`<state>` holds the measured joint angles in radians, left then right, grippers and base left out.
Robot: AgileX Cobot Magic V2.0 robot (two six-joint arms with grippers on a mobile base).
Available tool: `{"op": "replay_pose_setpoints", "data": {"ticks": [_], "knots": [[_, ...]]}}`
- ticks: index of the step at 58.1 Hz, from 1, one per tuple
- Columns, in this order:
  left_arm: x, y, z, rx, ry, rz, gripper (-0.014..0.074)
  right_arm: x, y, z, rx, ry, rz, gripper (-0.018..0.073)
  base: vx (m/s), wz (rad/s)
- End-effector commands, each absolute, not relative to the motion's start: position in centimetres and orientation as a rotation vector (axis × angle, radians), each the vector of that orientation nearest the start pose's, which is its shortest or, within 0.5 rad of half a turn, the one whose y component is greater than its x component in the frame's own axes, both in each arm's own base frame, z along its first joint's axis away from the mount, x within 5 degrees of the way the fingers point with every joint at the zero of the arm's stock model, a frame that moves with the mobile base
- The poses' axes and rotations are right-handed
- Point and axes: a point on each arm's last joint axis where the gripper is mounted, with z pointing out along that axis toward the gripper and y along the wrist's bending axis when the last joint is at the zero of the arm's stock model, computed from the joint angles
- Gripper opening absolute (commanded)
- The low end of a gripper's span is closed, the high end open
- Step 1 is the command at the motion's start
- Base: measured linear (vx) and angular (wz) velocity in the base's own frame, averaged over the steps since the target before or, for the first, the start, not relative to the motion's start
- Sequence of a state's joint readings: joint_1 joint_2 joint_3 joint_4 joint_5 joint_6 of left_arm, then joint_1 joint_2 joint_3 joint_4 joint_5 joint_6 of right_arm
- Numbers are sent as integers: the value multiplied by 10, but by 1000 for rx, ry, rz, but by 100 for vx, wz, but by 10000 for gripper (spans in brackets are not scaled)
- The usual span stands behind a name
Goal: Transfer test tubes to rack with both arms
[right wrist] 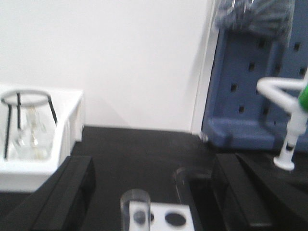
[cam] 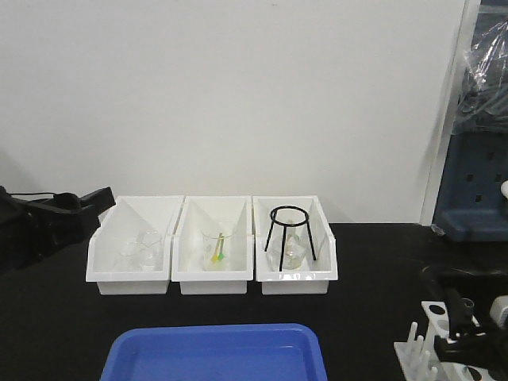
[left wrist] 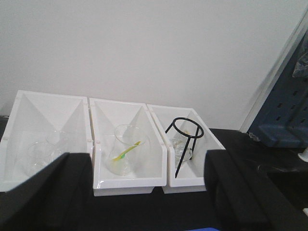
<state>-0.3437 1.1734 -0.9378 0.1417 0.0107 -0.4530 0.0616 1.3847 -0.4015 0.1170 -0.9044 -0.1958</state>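
Glass is the worry at the bench's right corner, where my right gripper [right wrist: 154, 192] hangs with fingers spread wide over the white rack [cam: 432, 349], a clear test tube [right wrist: 134, 207] already upright in a hole just below and between them. A careless descent or closing off-centre could clip the tube's rim and tip it. My left gripper [left wrist: 147, 192], released and empty, faces the white bins [left wrist: 127, 185].

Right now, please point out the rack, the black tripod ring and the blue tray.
rack [cam: 419, 349], front view, white pegged side.
black tripod ring [cam: 286, 213], front view, top ring.
blue tray [cam: 214, 332], front view, far rim.
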Motion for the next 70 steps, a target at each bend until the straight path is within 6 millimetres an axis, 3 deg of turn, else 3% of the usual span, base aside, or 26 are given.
{"op": "replay_pose_setpoints", "data": {"ticks": [1, 11, 20, 35, 64, 70], "knots": [[247, -89, 394, 30, 1618, -519, 592, 240, 7, 279, -84, 1443, -125, 566, 0, 0], [247, -89, 394, 30, 1618, -519, 592, 209, 8, 338, -94, 1438, -85, 566, 0, 0], [247, -89, 394, 30, 1618, -519, 592, 182, 8, 357, -98, 1412, -73, 566, 0, 0], [247, -89, 394, 30, 1618, -519, 592, 161, 7, 367, -97, 1374, -68, 566, 0, 0], [247, -89, 393, 30, 1627, -516, 592, 160, 7, 367, -97, 1371, -68, 566, 0, 0], [244, -81, 396, 60, 1626, -443, 582, 160, 7, 367, -97, 1371, -68, 566, 0, 0]]}}
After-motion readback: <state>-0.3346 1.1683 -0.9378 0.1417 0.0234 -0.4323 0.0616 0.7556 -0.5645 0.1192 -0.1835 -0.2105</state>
